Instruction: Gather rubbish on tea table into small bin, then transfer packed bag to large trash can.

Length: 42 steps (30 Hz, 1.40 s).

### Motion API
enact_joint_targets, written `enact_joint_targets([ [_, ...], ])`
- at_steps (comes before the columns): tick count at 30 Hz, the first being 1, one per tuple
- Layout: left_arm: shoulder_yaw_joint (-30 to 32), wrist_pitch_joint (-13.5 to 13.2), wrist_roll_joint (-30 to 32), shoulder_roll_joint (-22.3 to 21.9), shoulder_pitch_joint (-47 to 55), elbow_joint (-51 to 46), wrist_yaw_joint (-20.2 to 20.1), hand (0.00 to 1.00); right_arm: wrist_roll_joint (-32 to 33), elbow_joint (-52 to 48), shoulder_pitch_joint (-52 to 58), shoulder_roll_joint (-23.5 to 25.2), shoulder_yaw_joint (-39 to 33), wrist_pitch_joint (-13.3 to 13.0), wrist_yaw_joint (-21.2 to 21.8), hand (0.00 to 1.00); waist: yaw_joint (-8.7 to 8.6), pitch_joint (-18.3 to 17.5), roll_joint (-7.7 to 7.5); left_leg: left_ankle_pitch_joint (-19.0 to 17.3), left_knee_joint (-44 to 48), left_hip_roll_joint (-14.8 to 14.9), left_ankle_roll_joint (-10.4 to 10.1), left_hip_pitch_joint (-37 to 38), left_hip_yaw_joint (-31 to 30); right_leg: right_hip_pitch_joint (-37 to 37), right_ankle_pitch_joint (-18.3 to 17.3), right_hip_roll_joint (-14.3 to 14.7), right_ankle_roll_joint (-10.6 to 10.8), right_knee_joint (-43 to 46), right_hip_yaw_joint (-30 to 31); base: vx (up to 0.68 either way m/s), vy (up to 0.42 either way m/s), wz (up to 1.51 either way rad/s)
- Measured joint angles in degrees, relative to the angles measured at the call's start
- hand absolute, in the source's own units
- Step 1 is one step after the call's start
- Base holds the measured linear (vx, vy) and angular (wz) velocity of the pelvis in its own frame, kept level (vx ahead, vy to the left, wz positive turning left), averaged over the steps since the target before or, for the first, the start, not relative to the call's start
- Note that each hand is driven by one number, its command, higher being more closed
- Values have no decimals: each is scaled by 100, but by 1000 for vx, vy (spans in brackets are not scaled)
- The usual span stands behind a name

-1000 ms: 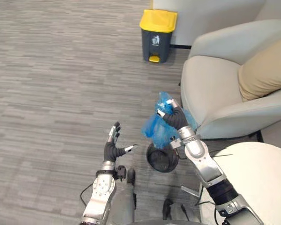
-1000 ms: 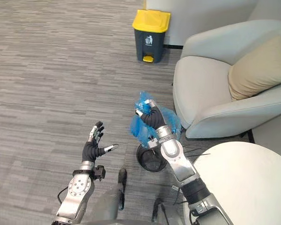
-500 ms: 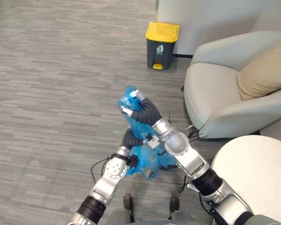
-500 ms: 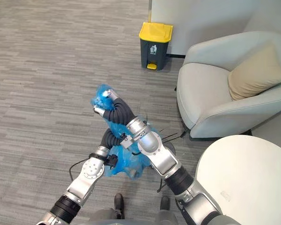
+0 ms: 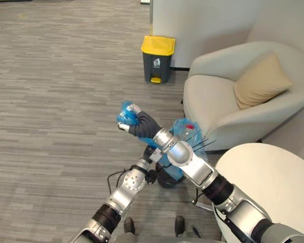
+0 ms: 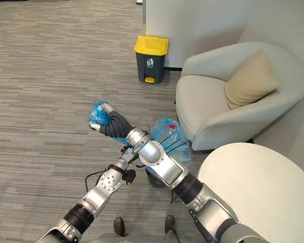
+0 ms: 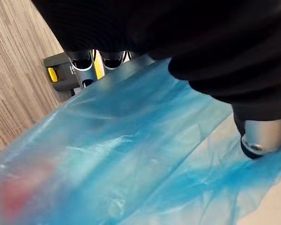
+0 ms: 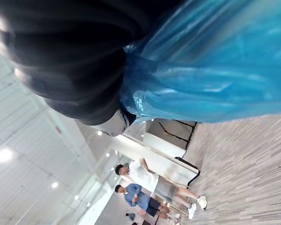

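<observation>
Our right hand (image 5: 133,120) clenches the blue bag (image 5: 185,130) by its neck, we cannot tell if the left hand (image 7: 80,60) grips, and thin plastic may slip before the trash can (image 5: 157,59).

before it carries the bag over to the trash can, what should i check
1. Right hand grip on the bag: ok, its fingers are curled round the bunched top.
2. Left hand supporting the bag: cannot tell, it lies against the plastic under the right arm.
3. Bag clear of the small bin: cannot tell, its bottom is hidden.
4. Trash can open: not ok, the yellow lid is shut.
5. Route past the armchair: ok, the trash can stands apart from it.
</observation>
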Motion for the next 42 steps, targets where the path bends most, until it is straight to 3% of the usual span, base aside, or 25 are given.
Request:
enact_joint_targets([
  [2, 17, 6, 0, 0, -51, 0, 85, 100, -49, 10, -18, 21, 64, -2, 3, 100, 17, -1, -1, 18, 1, 47, -27, 2, -12, 8, 10, 46, -14, -3, -9, -18, -11, -2],
  [3, 23, 14, 0, 1, -50, 1, 124, 100, -53, 10, -17, 31, 76, -3, 2, 0, 15, -1, -1, 22, 1, 54, -32, 3, -18, 12, 12, 53, -17, -6, -14, 0, 0, 0],
  [9, 213, 136, 15, -33, -6, 1, 257, 100, -319, 207, 111, 90, 69, -39, 2, 0, 17, -3, -2, 37, -1, 66, -53, 29, -71, 111, 41, 62, -6, -102, -61, -23, 0, 4],
  [15, 844, 157, 4, -98, 435, -4, 368, 100, -991, 207, 1162, 194, -466, -57, -14, 0, 15, -32, -45, 35, -30, 60, -53, 89, -84, 203, 36, 54, 8, -144, -76, 0, 0, 0],
  [20, 1274, 160, 4, -91, 867, -90, 361, 100, -1554, -61, 2021, -334, -1284, -78, -56, 0, 8, -52, -76, 34, -31, 55, -54, 105, -104, 252, 43, 49, 26, -185, -96, -1, 1, 2],
  [22, 1665, 160, 4, -81, 1243, -354, 346, 100, -1855, -420, 2553, -693, -1753, -279, -169, 0, 5, -52, -76, 33, -35, 49, -54, 131, -109, 276, 23, 47, 52, -189, -113, 0, 0, 0],
  [27, 2466, 152, -3, -67, 1814, -527, 326, 100, -1913, -774, 3673, -1210, -2714, -514, -174, 0, -4, -56, -68, 32, -40, 47, -54, 177, -105, 321, -1, 46, 74, -189, -111, 0, 0, 0],
  [30, 2812, 152, -12, -42, 2151, -524, 280, 100, -1868, -719, 4300, -1331, -3041, -517, -133, 0, -15, -76, -42, 6, -41, 47, -81, 178, -119, 331, -9, 38, 73, -197, -116, -4, 1, 2],
  [32, 3056, 152, -12, -19, 2442, -397, 207, 100, -1755, -253, 4657, -1291, -3136, -547, 7, 0, -125, -109, 1, -24, -40, 30, -75, 177, -187, 385, -62, 30, 79, -221, -160, -14, 4, 15],
  [35, 3308, 154, -18, -22, 2606, 59, 92, 100, -1559, 905, 4938, -1058, -3396, -498, 221, 0, -135, -166, 64, -50, -40, 6, -66, 131, -231, 378, -78, 5, 88, -243, -171, -16, 12, 11],
  [38, 3570, 162, -18, -66, 2799, 398, 66, 100, -1467, 1999, 4983, -688, -3983, -297, 223, 0, -151, -173, 148, -51, -40, -46, -65, 39, -300, 372, -89, -39, 104, -290, -263, -13, 16, 15],
  [42, 3873, 170, -60, -127, 2995, 521, -25, 100, -1311, 2520, 5014, -469, -4281, -144, 9, 0, -131, -111, 217, -53, -32, -116, -61, -125, -437, 358, -154, -124, 173, -231, -456, -18, 29, 31],
])
